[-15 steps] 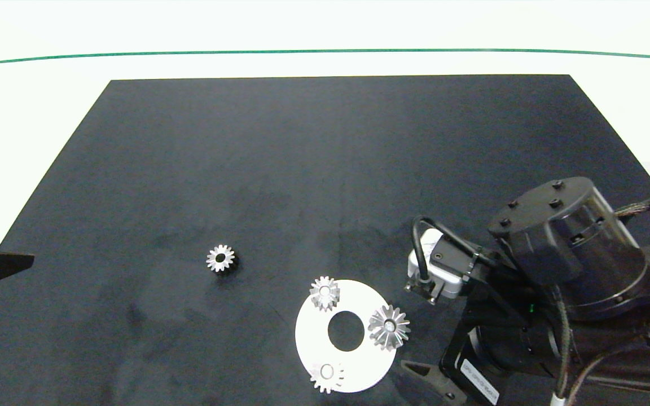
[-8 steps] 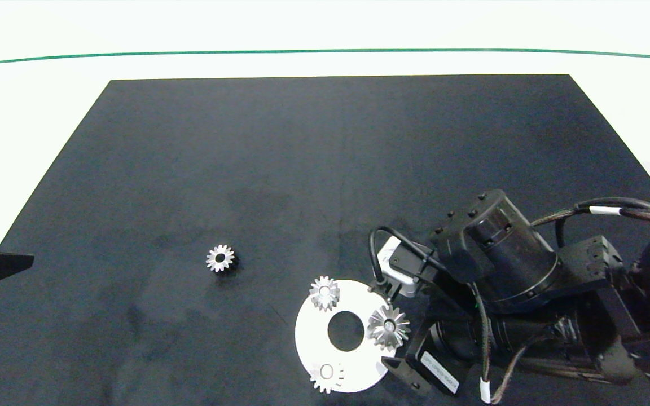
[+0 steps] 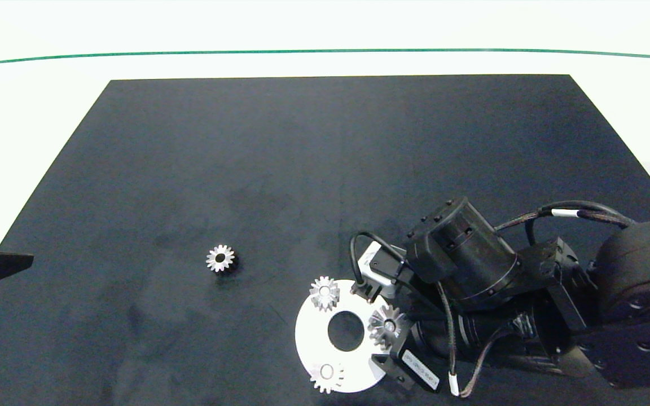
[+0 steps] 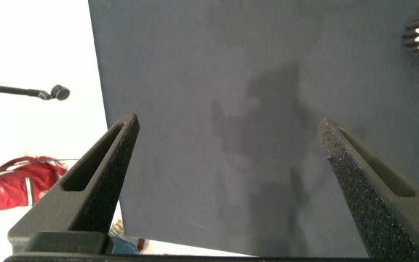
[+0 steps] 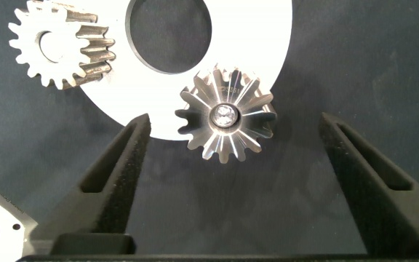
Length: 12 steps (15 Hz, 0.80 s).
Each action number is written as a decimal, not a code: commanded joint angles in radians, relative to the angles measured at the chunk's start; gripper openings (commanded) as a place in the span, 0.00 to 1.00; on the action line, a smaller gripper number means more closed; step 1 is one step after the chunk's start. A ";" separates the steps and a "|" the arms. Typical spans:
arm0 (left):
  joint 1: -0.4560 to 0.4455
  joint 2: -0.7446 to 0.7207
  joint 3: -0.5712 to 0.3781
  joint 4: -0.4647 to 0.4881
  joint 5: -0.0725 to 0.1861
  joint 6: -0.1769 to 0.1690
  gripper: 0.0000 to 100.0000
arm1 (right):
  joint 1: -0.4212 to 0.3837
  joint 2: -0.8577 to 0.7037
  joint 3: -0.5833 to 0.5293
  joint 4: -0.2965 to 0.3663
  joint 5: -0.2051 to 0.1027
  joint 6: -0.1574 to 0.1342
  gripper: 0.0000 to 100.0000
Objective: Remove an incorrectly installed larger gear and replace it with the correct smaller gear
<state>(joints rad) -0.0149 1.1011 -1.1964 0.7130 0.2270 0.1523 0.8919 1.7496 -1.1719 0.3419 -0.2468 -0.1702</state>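
Only one piece of printing shows anywhere. A small white rectangular label (image 3: 420,370) with a line of dark characters sits on the black housing at the end of the right arm, at about four o'clock from the flat white ring-shaped plate (image 3: 311,338). The characters are too small and blurred to read. Faint marks seem to be engraved on the face of the big silver long-toothed metal gear (image 5: 226,113), but they cannot be read either.
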 commanded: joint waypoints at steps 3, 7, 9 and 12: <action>0.001 -0.003 0.000 0.003 0.009 0.001 1.00 | 0.001 0.027 0.000 0.002 -0.006 -0.003 0.82; 0.000 -0.001 0.001 0.003 0.009 0.001 1.00 | 0.004 0.044 -0.002 0.000 -0.052 -0.006 0.73; 0.000 -0.001 0.004 0.003 0.009 0.004 1.00 | 0.004 0.044 -0.002 0.000 -0.052 -0.006 0.70; 0.000 -0.001 0.011 0.003 0.009 0.013 1.00 | 0.004 0.044 -0.006 -0.004 -0.051 -0.005 0.64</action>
<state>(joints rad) -0.0153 1.1011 -1.1872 0.7123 0.2343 0.1653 0.8953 1.7953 -1.1766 0.3362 -0.2962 -0.1736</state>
